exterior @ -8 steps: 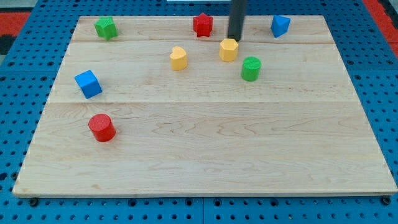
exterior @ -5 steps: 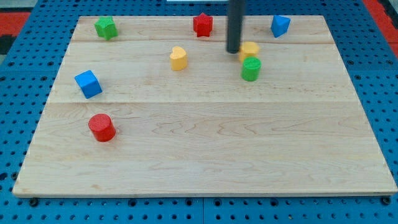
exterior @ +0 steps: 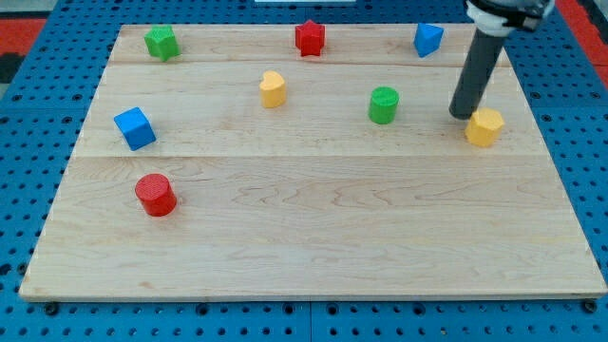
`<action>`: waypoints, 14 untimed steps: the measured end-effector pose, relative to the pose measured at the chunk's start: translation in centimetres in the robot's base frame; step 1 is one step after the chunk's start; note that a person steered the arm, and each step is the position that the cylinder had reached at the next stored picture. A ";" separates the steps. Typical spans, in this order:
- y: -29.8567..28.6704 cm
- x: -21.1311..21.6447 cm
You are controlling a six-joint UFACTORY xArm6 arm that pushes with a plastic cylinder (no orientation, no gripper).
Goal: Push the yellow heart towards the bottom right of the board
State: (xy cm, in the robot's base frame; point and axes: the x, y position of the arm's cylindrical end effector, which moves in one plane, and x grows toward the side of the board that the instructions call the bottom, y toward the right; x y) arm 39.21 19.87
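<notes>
surface: light wood board | corners: red patches (exterior: 24,28) | light: even

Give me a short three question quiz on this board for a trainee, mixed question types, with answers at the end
1. True or false: my tip sits just to the view's left of a yellow block.
2. How many red blocks are on the board?
3. Which block is nearest the view's top left corner? A) green block B) blue cube C) red cylinder

Key: 1 true; 2 two, the red star and the red cylinder; 3 A.
</notes>
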 end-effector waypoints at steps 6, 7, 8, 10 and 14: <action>0.2 -4.6; -2.1 -6.1; -6.7 -7.3; -23.8 -9.2; -27.4 -10.1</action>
State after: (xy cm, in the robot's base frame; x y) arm 29.07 -7.57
